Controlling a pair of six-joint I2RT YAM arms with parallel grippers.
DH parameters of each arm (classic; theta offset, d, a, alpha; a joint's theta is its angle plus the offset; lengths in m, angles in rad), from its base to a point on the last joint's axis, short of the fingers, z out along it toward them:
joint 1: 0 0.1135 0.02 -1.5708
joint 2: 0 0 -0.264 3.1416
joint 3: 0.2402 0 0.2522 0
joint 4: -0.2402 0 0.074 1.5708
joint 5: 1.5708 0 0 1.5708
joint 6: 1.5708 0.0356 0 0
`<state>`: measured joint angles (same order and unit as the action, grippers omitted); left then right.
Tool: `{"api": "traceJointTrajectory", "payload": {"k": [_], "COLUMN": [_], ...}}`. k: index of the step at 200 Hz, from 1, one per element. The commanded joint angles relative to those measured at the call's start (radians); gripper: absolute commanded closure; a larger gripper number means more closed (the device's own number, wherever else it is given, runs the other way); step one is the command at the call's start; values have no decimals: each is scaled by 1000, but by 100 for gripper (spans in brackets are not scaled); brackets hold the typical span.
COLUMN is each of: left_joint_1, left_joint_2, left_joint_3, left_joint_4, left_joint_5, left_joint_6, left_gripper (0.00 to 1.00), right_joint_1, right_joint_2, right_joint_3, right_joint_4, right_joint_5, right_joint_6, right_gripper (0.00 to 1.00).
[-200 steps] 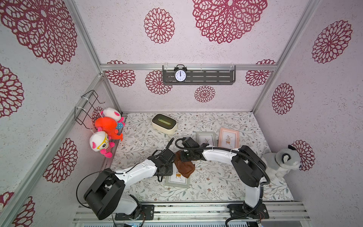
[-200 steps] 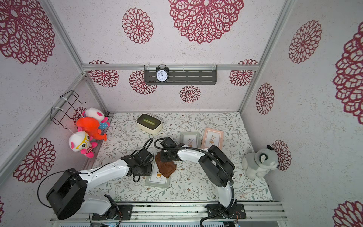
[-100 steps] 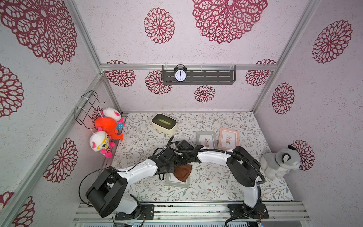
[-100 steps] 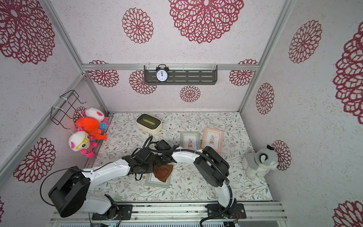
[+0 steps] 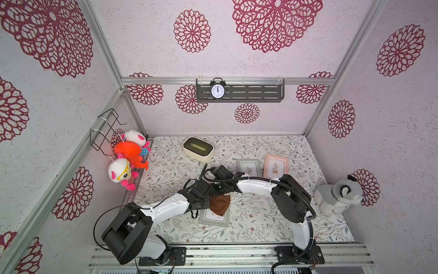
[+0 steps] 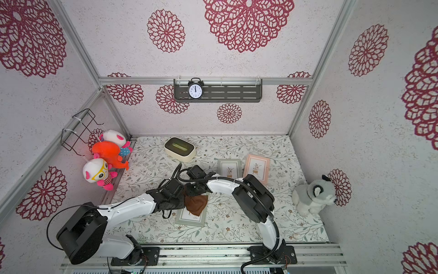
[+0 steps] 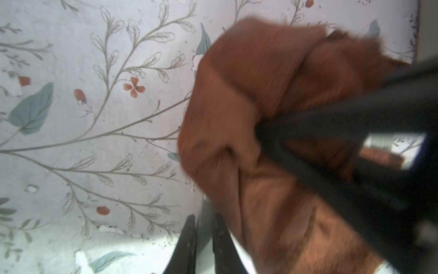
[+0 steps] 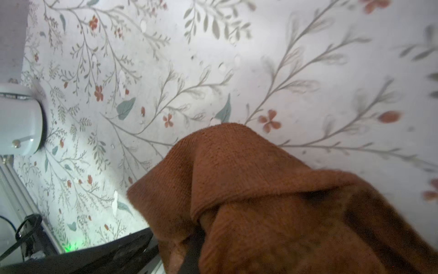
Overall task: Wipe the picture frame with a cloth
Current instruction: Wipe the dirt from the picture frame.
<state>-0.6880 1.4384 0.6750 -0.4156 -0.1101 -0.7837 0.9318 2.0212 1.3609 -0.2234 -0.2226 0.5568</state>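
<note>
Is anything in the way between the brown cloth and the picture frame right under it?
No, nothing visible. The cloth hangs from the right gripper just above the far end of the flat frame.

Crumpled brown cloth (image 5: 220, 205) on sage picture frame (image 5: 214, 219), perhaps in right tool (image 5: 219, 192).

The cloth (image 5: 220, 205) is showing a plain, even rust-brown all over. The picture frame (image 5: 214, 219) under it is showing sage grey around a white mat. The counter (image 5: 260, 220) is wearing white with grey-green sprigs and small red flowers. Behind, a second frame (image 5: 248, 167) is showing grey and a third frame (image 5: 276, 166) pink. The walls (image 5: 296, 113) are carrying crimson lace rosettes on pale pink-white.
</note>
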Motion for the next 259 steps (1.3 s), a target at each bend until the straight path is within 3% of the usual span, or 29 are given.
{"api": "traceJointTrajectory", "payload": {"k": [1, 73, 116, 153, 189, 259], "left_joint_1": [-1, -1, -1, 0, -1, -5], "left_joint_2": [70, 93, 124, 156, 180, 201], "left_joint_3": [-60, -48, -33, -17, 0, 21], "left_joint_4": [-31, -35, -38, -46, -58, -70], "left_joint_5": [53, 58, 59, 64, 69, 73], "left_joint_6": [-20, -13, -12, -14, -6, 2], "left_gripper": [84, 85, 86, 87, 88, 89], "right_joint_1": [45, -51, -27, -34, -65, -8], "right_joint_2": [-1, -17, -36, -140, -210, -85], "right_joint_3": [-39, -15, -44, -185, -215, -109], "right_joint_4": [-48, -84, -141, -179, -244, -217], "right_joint_5": [-60, 98, 45, 73, 112, 28], "right_joint_6": [-19, -36, -79, -78, -93, -91], "right_gripper": [100, 100, 100, 100, 100, 100]}}
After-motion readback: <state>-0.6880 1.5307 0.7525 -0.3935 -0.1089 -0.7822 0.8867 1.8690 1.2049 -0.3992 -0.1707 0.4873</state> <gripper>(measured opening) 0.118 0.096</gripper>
